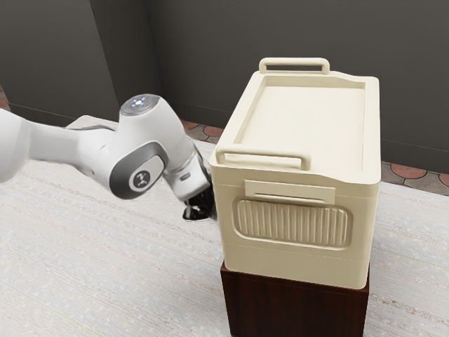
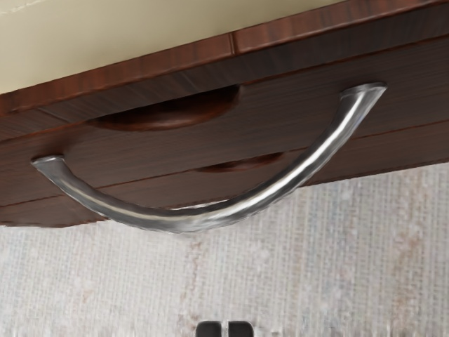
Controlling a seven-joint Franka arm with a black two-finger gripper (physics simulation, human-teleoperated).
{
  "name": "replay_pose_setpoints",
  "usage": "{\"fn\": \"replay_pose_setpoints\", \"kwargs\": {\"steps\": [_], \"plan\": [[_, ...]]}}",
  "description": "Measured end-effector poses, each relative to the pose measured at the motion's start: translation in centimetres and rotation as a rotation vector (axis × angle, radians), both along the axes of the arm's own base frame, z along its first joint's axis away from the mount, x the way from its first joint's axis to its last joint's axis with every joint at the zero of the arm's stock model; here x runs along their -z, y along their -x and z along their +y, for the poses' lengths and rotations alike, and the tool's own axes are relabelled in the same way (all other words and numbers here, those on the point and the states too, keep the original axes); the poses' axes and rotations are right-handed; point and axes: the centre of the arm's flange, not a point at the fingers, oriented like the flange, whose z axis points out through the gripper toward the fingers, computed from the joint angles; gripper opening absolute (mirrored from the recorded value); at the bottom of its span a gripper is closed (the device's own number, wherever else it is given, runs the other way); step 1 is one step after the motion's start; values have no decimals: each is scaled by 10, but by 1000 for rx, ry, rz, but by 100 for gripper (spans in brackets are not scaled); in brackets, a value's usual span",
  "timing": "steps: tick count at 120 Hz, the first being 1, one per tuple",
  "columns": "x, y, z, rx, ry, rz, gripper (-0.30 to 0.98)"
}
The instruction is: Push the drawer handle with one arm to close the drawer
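1. While the black two-finger hand [image 1: 199,212] hung beside the cream box [image 1: 295,261], its fingers sat nearly together, slim gap between.
2. Curved silver metal handle [image 2: 175,221] was on the dark wooden drawer front [image 2: 210,151].

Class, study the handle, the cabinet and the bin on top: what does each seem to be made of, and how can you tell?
Handle: likely polished metal, silvery with bright streaks of reflection.
Cabinet: dark reddish-brown wood or wood veneer, satin; fine grain lines show.
Bin: probably moulded plastic, cream, smooth; rounded corners and ribbed panel suggest it.
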Motion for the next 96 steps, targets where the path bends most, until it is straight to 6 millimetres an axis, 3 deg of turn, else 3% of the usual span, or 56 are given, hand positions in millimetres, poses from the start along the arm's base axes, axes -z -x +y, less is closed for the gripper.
{"fn": "replay_pose_setpoints", "kwargs": {"steps": [16,27,51,64,70,82,96], "plan": [[-12,-21,83,-156,11,1,-10],[-49,-44,128,-245,19,-35,-10],[-142,-78,179,-374,-27,-73,-10],[-191,-79,200,-471,-54,-36,-4],[-195,-75,208,-518,-62,8,7],[-185,-69,224,-608,-79,101,29],[-178,-63,233,-682,-82,167,46]]}}
